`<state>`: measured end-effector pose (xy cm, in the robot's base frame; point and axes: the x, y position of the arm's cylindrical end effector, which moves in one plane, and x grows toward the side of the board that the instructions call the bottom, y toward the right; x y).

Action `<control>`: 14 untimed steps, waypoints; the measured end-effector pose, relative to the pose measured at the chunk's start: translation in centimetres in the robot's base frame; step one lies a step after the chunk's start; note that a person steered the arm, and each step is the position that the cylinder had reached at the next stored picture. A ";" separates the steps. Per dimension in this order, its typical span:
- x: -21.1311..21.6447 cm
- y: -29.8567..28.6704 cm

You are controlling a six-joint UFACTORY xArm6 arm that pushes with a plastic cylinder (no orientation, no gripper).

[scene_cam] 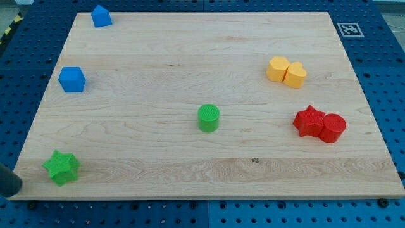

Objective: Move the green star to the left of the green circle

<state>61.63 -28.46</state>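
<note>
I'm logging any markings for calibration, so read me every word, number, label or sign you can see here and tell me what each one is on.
No readable words, letters or numbers anywhere in this view.
One sign only: a black-and-white square marker at the board's top right corner; it is a pattern, not text.
The blocks carry no labels.

Only a dark rounded piece of the rod [7,182] shows, cut off by the view's left edge; it is my tip. It lies just left of the green star [61,168].
</note>
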 end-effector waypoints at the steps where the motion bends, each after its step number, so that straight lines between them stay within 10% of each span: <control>1: 0.1 1.6; 14: -3.5 5.1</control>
<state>58.10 -23.37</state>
